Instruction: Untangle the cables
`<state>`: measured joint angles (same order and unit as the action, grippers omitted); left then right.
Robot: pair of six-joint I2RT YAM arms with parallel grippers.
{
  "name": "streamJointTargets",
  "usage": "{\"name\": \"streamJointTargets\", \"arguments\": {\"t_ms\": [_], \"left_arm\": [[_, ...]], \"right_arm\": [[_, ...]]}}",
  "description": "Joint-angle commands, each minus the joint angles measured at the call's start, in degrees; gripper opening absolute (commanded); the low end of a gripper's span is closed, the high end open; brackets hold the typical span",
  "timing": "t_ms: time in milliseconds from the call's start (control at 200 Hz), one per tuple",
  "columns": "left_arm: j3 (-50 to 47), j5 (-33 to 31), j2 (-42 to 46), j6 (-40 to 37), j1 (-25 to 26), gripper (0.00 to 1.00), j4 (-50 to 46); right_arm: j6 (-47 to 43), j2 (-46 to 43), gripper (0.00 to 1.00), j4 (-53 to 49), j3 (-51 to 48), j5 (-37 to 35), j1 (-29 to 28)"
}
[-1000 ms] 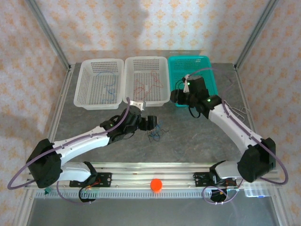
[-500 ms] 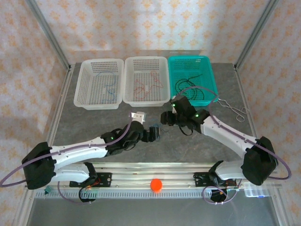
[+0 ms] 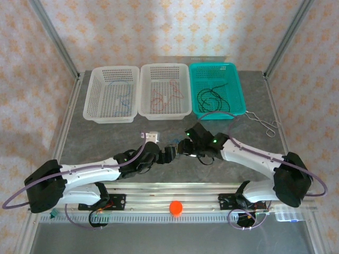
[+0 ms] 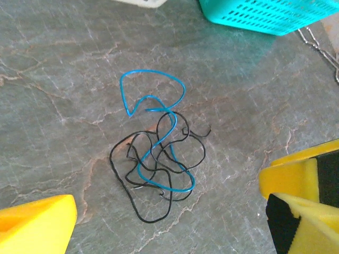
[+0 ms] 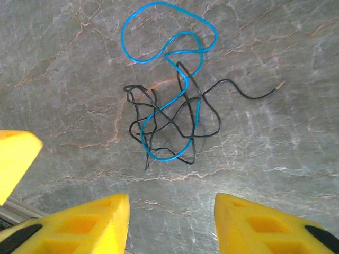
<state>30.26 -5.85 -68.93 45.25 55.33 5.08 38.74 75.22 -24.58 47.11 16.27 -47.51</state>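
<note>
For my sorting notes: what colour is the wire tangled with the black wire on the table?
The wire is blue; the right wrist view shows it best.

Left white basket (image 3: 108, 120), middle white basket (image 3: 164, 116), teal basket (image 3: 212, 65), silver forceps (image 3: 262, 123) beside it.

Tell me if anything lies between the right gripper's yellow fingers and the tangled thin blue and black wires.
Nothing visible does: bare grey marbled tabletop lies between the open right gripper and the tangle of thin blue and black wires, which rests flat on it.
</note>
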Motion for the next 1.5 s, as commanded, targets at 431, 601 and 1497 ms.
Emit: {"name": "streamJointTargets", "arguments": {"t_ms": [431,601,1497], "left_arm": [[-7.4,8.8,4.4,5.3,-9.6,0.93,6.9],[-9.7,11.1,5.6,6.1,-12.3,0.92,8.4],[-1.4,15.6,-5.0,-0.5,-13.3,0.48,5.1]], "right_arm": [[-0.7,6.9,0.33,5.5,0.7,1.2,-0.3],[-14.3,7.8,0.34,4.2,1.1,0.4,-0.3],[-8.2,12.8,0.36,1.4,6.4,-6.6,0.4]]}}
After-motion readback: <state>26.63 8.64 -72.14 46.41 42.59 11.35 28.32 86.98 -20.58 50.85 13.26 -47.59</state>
